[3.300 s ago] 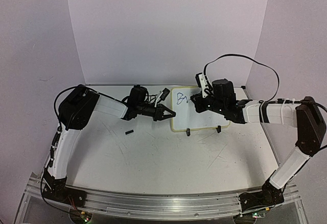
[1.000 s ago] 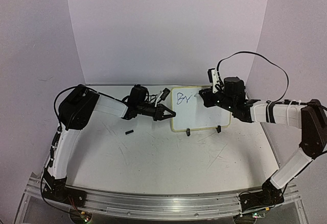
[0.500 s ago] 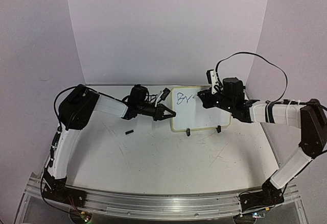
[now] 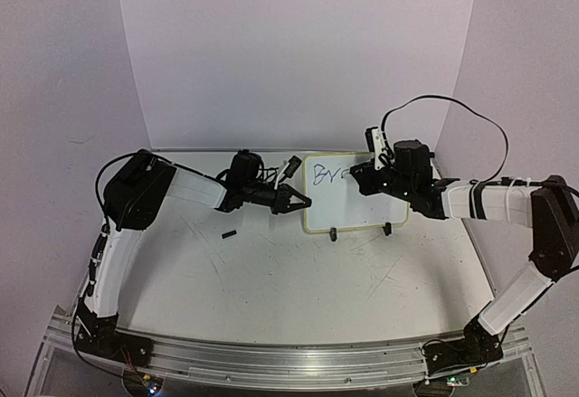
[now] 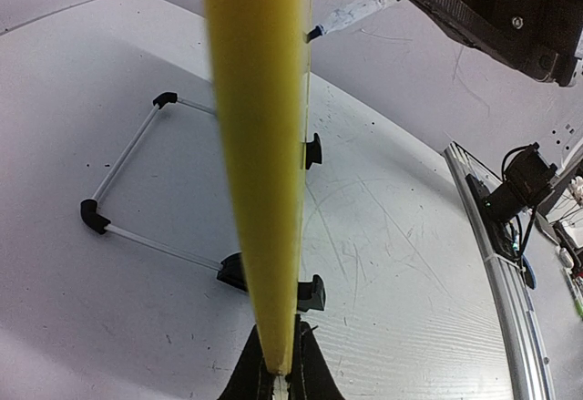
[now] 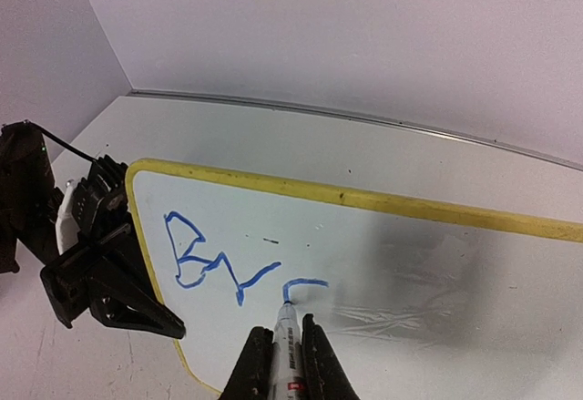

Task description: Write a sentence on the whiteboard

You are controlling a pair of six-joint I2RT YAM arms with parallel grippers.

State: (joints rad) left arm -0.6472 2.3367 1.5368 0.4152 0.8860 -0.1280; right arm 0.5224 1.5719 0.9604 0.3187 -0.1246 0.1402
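Jaws both closed: left gripper (image 5: 278, 368) clamps the left rim of the whiteboard (image 4: 355, 205), which sits between the arms; right gripper (image 6: 284, 364) pinches the marker (image 6: 287, 332). Blue lettering (image 6: 205, 259) has grown from one letter to two plus a fresh hook (image 6: 305, 282). Sentence barely begun.

From the left wrist the whiteboard (image 5: 260, 145) is only a blurred yellow rim seen edge-on. Its top is cut off by the upper edge and its written face is out of sight, and the left pincer (image 5: 278, 380) clamped on it shows just two tips. From the right wrist the board's right end and near edge run out of frame, and the marker (image 6: 288, 325) shows plainly in the closed right pincer (image 6: 285, 350). From above, the blue writing (image 4: 326, 175) is small but readable, and a small black piece (image 4: 229, 232) on the surface (image 4: 289, 279) is too small to identify.
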